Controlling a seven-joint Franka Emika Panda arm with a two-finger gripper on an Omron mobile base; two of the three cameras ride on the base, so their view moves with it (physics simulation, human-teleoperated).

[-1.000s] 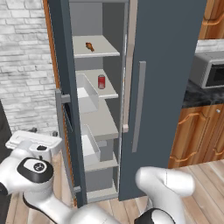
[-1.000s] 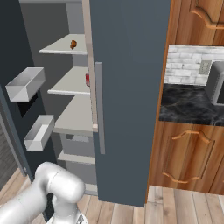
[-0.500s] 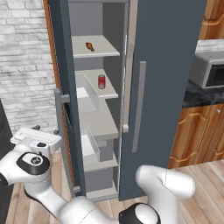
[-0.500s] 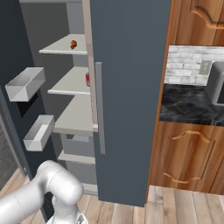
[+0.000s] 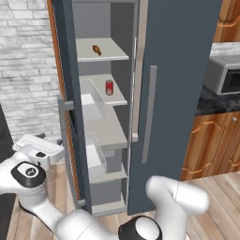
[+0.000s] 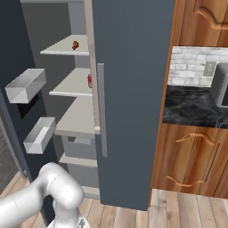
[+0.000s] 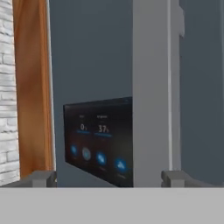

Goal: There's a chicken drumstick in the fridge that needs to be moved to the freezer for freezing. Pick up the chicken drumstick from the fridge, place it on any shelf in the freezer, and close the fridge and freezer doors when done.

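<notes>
Chicken drumstick [image 5: 96, 49] lying on the upper shelf [image 5: 105, 55] of the freezer [image 5: 101, 117], well above the red soda can [image 5: 109, 87] on the next shelf down. Freezer door [image 5: 171, 93] swung open, vertical bar handle [image 5: 148, 115] facing out. Gripper [image 7: 109, 177] down low by the freezer door [image 7: 92, 65], fingertips [image 7: 41, 178] spread wide on either side of its grey bar handle [image 7: 151, 87], holding nothing; black dispenser panel [image 7: 98, 142] just beside the bar.

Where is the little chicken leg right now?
The chicken drumstick lies on the top shelf of the open compartment, above the red soda can.
</notes>
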